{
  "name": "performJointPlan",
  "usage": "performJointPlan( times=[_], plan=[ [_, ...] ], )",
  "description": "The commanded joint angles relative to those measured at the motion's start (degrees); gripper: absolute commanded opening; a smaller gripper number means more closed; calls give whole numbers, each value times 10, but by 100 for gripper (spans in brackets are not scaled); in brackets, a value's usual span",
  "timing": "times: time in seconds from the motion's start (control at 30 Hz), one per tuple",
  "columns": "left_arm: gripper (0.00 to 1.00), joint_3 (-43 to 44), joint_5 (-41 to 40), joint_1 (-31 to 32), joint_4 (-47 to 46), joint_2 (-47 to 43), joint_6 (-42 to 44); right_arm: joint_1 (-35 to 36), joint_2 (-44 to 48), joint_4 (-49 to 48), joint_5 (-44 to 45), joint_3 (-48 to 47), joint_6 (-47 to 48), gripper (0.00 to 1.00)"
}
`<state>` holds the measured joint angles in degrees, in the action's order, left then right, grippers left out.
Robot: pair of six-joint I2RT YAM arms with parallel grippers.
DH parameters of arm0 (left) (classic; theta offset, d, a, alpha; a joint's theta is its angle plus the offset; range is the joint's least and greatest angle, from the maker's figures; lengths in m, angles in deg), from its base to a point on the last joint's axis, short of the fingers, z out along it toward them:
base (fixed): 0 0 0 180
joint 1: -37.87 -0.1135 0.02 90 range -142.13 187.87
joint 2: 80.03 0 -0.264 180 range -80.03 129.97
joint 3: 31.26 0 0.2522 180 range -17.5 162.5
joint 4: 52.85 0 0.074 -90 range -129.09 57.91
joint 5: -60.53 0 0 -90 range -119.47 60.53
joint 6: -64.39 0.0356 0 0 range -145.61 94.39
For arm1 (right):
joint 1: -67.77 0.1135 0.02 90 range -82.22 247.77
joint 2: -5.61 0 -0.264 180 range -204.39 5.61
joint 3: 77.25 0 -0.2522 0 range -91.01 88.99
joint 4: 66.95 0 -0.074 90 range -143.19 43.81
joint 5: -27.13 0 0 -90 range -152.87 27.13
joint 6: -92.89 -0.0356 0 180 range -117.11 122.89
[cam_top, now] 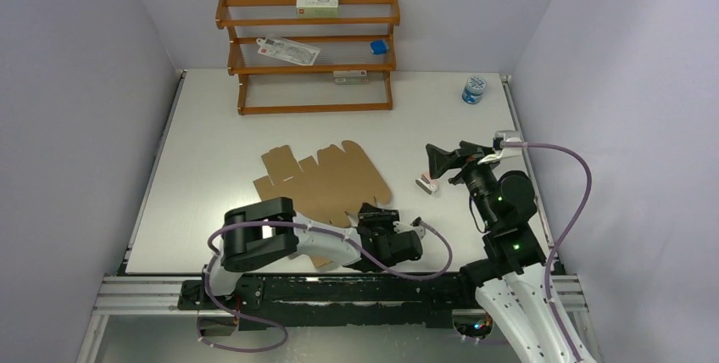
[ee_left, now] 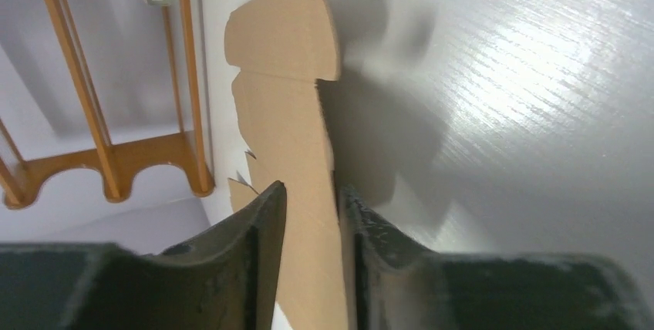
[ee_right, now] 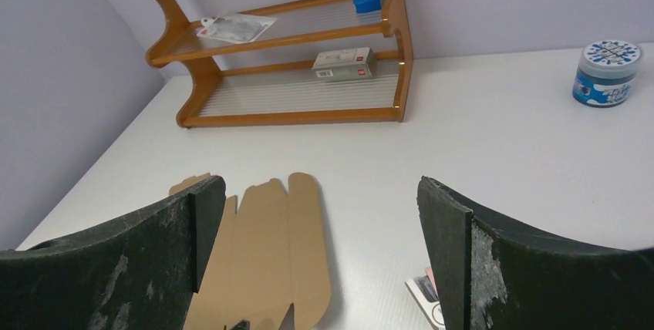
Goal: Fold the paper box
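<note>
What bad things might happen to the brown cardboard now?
1. The left gripper has its jaws only a little apart at the near edge of the flat paper box. The sheet might slide or slip away instead of folding.
2. The right gripper hangs wide open well above the small pink-and-white item. If it reaches down to the cardboard, it might knock that item.

Paper box [cam_top: 322, 181]: flat brown die-cut sheet, flaps spread, just left of left gripper [cam_top: 379, 213]. Right gripper [cam_top: 439, 159]: jaws wide apart, pink-and-white item [cam_top: 426, 185] on the table far below its fingertips.
</note>
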<state>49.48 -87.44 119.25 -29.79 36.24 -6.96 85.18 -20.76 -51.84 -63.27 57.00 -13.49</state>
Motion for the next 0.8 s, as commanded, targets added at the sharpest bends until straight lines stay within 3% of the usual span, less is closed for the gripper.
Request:
performJointPlan(
  times=[0.0, 0.4, 0.6, 0.77],
  plan=[
    [44, -17, 13, -3, -36, -52, 0, -4, -11, 22, 18, -24, -8, 100],
    [79, -52, 109, -3, 63, -184, -181, -4, -154, 3, -62, -53, -19, 100],
    [82, -77, 147, -11, 81, -244, -269, -4, -234, -31, -130, -54, -16, 100],
    [83, -98, 175, -91, 156, -289, -384, -3, -333, -55, -199, -62, -23, 100]
  ],
)
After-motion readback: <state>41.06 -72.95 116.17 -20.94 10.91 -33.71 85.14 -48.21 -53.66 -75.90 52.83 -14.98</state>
